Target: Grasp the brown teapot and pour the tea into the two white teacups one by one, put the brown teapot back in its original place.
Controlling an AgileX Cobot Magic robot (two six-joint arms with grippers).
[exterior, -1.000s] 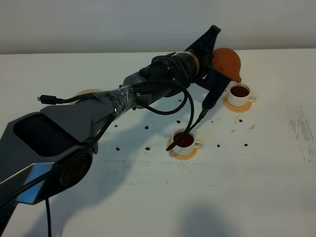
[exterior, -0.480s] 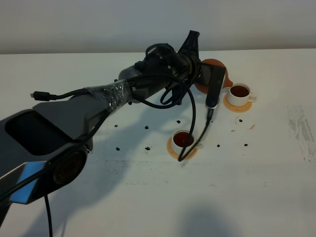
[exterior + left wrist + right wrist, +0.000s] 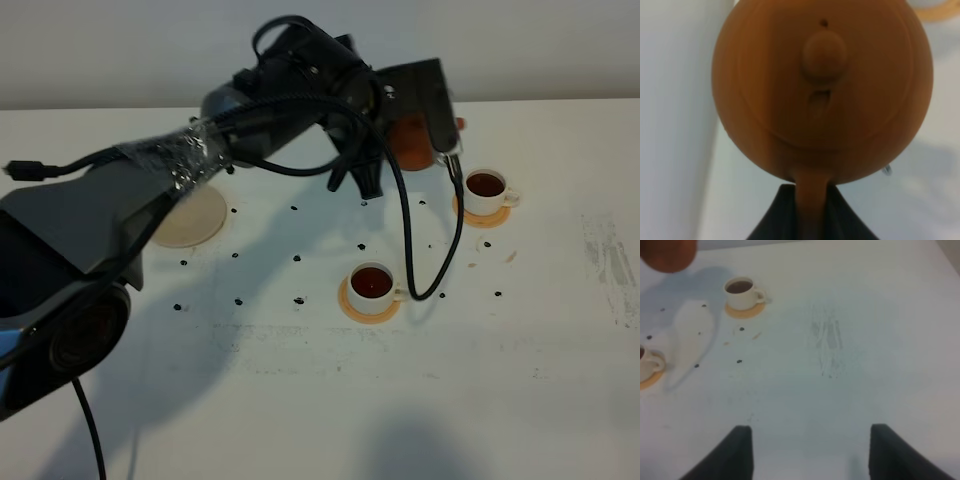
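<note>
1. Cups: two white teacups, one (image 3: 372, 288) nearer the front and one (image 3: 487, 190) farther right, each on an orange coaster and holding reddish-brown tea.
2. One brown teapot (image 3: 822, 90) hangs above the table (image 3: 540, 330), left gripper (image 3: 812, 212) jaws clamped on its handle.
3. One cream plate (image 3: 190, 215) lies bare at left.
4. Right gripper (image 3: 807, 452) jaws gape, empty.
5. Left arm and cable hide most of the teapot from above.
</note>
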